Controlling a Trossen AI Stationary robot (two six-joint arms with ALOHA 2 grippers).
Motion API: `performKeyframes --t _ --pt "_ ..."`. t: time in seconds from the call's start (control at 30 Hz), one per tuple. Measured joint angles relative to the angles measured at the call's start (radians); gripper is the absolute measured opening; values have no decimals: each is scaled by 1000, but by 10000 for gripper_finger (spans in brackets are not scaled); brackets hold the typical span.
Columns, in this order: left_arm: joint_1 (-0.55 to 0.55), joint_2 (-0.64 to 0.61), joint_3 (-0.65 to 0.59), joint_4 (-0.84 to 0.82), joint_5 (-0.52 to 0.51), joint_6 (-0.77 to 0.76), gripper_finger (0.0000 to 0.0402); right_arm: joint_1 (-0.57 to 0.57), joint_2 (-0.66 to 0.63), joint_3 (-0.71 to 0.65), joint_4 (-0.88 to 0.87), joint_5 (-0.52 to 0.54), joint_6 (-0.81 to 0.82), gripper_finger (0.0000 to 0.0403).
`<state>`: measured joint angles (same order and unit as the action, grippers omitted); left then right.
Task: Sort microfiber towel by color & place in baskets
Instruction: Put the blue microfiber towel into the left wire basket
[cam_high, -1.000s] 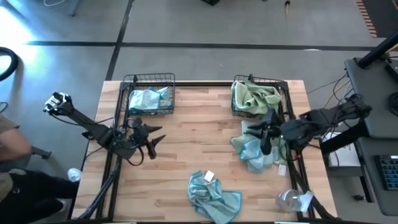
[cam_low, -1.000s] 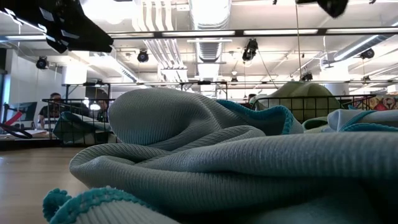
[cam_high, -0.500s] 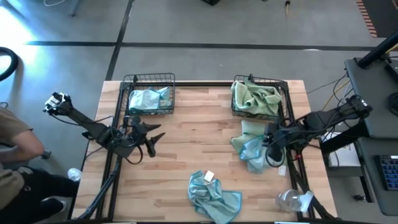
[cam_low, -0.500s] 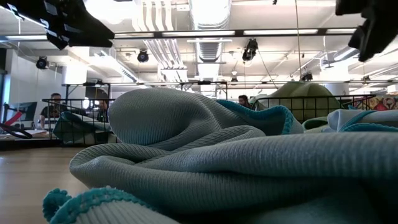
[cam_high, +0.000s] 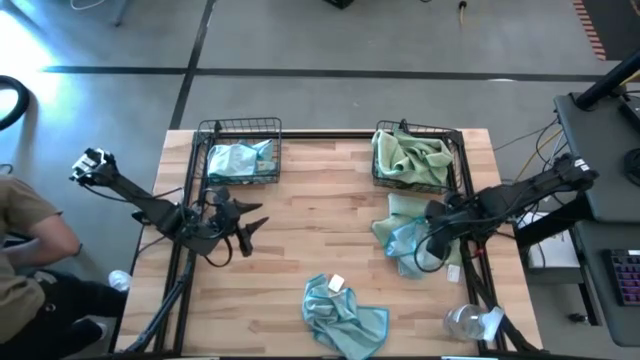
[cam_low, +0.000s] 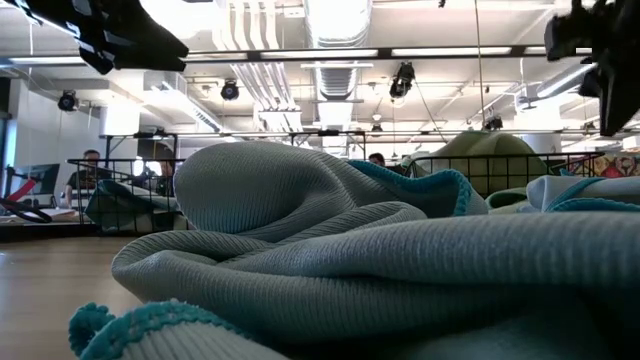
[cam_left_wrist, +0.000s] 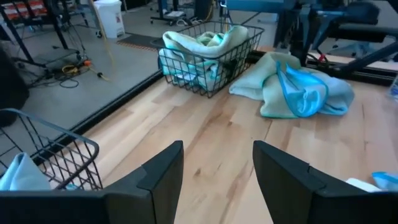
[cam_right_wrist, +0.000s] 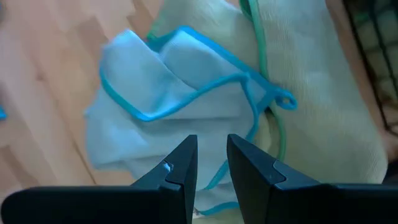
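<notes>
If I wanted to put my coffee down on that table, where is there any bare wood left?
The widest bare wood lies mid-table, between the left basket and right basket, down to the blue towel at the near edge. The near-left corner, below the left gripper, is also open. The right side is crowded: a towel pile under the right gripper, and a clear wrapper.

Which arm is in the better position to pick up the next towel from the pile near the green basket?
The right. The right gripper hangs open directly above the blue towel on that pile, while the left gripper waits open across the table, in front of the other basket.
</notes>
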<state>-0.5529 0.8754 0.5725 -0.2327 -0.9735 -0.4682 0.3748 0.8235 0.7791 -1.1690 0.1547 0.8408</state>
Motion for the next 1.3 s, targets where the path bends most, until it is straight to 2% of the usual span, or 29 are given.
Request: performKeyframes --t 0.1,0.27,0.47,1.03,1.3 --pt "0 10 -10 -13 7 -33 178 0 28 -23 -1 -18 41 82" --pt "0 26 -11 -28 8 -47 178 0 73 -37 17 -127 113 82" --pt "0 47 -11 -30 16 -45 178 0 120 -69 145 -207 150 82" --pt "0 86 -11 -31 49 -42 178 0 418 -77 195 -211 177 82" --pt "0 86 -11 -38 49 -42 178 0 525 -77 234 -208 141 82"
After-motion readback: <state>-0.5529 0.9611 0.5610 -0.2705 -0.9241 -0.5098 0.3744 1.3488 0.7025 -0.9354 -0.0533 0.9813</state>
